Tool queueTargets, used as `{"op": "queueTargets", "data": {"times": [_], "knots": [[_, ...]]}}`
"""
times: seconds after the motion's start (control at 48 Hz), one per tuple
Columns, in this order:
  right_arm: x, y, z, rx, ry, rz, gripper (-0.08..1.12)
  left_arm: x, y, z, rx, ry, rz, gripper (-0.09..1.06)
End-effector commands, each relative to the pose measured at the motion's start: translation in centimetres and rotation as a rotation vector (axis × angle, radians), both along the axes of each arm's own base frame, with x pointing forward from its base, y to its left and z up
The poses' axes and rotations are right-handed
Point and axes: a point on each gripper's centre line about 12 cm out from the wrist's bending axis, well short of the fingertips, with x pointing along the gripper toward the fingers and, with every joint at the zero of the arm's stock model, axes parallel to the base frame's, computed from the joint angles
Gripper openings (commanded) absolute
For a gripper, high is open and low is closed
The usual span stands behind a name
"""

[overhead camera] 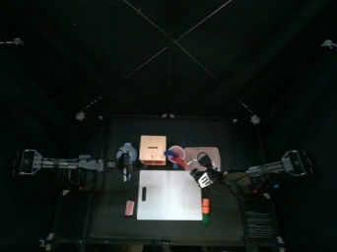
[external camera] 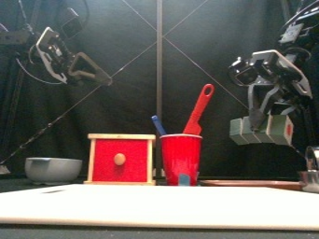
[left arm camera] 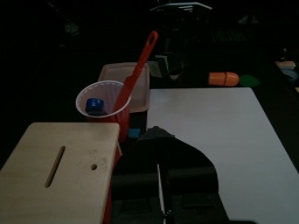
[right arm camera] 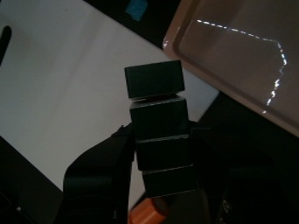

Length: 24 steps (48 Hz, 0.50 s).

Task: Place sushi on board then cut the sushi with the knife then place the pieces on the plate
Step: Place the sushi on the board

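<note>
Sushi roll (right arm camera: 158, 114) clamped in right fingers (right arm camera: 100, 171) above white board (overhead camera: 168, 197), left fingers (left arm camera: 181, 159) unclear

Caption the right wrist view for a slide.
Right gripper holds the sushi roll of dark blocks above the white board, near the pink tray.

Overhead, level front, wrist close-ups, board (overhead camera: 168, 197) shared

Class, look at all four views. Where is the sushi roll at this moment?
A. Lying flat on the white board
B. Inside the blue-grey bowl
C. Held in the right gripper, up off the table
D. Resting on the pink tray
C: in the right wrist view the sushi roll sits clamped between the jaws of the right gripper, and the front view shows it hanging well above the white board.
</note>
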Motion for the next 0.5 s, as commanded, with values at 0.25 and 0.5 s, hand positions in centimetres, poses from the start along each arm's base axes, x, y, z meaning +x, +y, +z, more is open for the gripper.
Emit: {"op": "queueTargets", "data": {"times": [0.25,0.5], "knots": [[5.4,5.1,0.2,0.013,0.015,-0.229,0.52,-0.2,-0.1,-0.2,0.001,0.0,-0.003,0.01],[10.6,7.2,-0.9,0.052,0.055,-0.341,0.52,-0.2,-0.1,-0.3,0.01,0.004,-0.008,0.01]]}}
